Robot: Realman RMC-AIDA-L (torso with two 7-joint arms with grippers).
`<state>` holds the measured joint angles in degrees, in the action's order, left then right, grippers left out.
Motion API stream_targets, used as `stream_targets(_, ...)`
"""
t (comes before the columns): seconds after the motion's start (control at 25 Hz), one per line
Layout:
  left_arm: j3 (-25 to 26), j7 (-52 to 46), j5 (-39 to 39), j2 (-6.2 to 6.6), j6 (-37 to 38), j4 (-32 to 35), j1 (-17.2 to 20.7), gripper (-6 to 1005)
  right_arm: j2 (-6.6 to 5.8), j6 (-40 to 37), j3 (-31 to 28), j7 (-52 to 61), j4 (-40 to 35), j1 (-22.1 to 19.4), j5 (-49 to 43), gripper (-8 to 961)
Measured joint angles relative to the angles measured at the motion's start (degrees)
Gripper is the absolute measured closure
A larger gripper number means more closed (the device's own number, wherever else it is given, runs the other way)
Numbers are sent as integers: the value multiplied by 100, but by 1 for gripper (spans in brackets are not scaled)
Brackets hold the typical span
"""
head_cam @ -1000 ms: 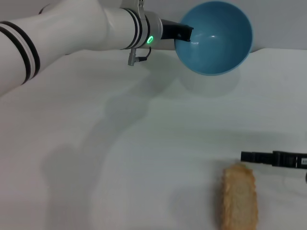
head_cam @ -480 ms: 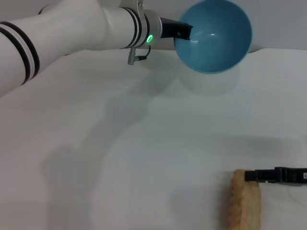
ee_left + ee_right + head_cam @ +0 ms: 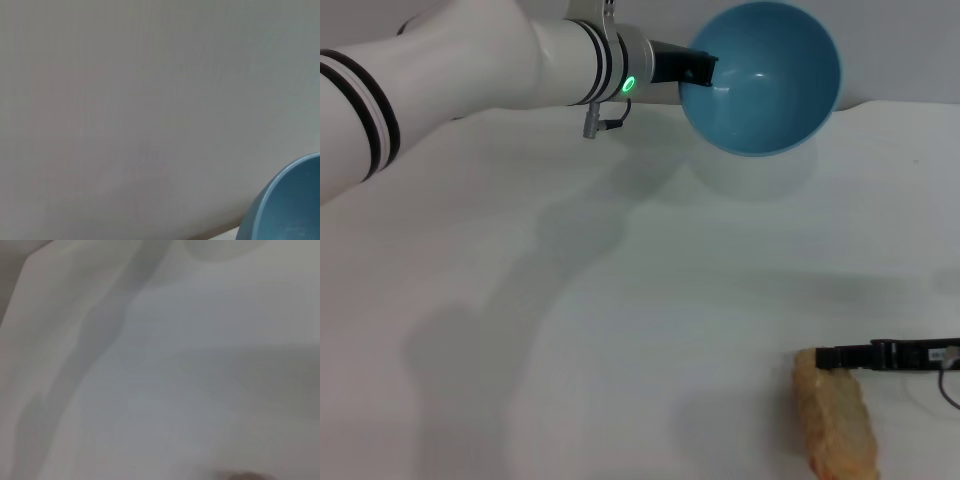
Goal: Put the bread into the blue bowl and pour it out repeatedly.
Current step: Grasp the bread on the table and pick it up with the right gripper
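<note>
- the left gripper (image 3: 705, 72) is clamped on the rim of the bowl (image 3: 765, 75), holding it raised over the far side of the table (image 3: 620, 300).
- the bowl is tipped so its empty inside faces the near side; that tilt suits a pour already finished, with nothing left in it.
- the bread (image 3: 837, 420) lies on the table at the near right, well apart from the bowl, lengthwise from far to near.
- the right gripper (image 3: 835, 356) reaches in from the right at the bread's far end, seemingly to pick it up; whether it is open or closed on the bread i cannot tell.
- likely next: grasp the bread and carry it to the bowl.
</note>
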<state>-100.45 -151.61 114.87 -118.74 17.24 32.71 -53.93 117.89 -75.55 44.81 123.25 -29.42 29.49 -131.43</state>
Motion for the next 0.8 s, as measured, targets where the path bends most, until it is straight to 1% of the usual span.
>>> stream_targets(0.12,-12,0,0,0,-32,-1,14,1000,48,138,1,-248,136,85,-5,515)
stream_targets(0.2,-12,0,0,0,-35,10,36,1000,58,206,-8,-397,262,150,2,517)
stream_targets(0.28,-14,0,0,0,-35,20,57,1000,68,238,-30,-528,335,187,50,659)
stream_targets(0.52,-18,0,1,0,-29,37,104,1000,70,-107,-11,-1093,323,72,805,692)
stream_targets(0.72,-18,0,1,0,-31,57,160,1000,62,-155,-14,-1207,308,63,835,720)
stream_targets(0.8,-18,0,1,0,-31,59,180,1000,71,-176,-24,-1283,307,58,837,766)
